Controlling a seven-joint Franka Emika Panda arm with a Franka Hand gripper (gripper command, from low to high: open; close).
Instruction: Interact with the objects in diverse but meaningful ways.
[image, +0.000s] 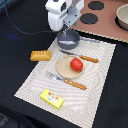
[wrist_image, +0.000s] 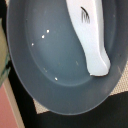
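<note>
My white gripper (image: 64, 31) hangs directly over the grey saucepan (image: 68, 39), its fingertips close to the rim. In the wrist view the saucepan (wrist_image: 45, 55) fills the picture and part of my white gripper shows in front of it. No fingers show there, so I cannot tell if my gripper is open. On the striped mat, a red tomato (image: 76, 64) sits on the beige plate (image: 64, 67). An orange-handled knife (image: 85, 58) and fork (image: 70, 82) flank the plate. The orange bread loaf (image: 40, 55) and yellow packet (image: 52, 98) lie nearer the exterior view's left.
A toy stove (image: 107, 20) with black burners stands behind the mat, and a beige pot (image: 122, 17) sits at its right end. A black cable (image: 20, 27) runs across the dark table behind the arm.
</note>
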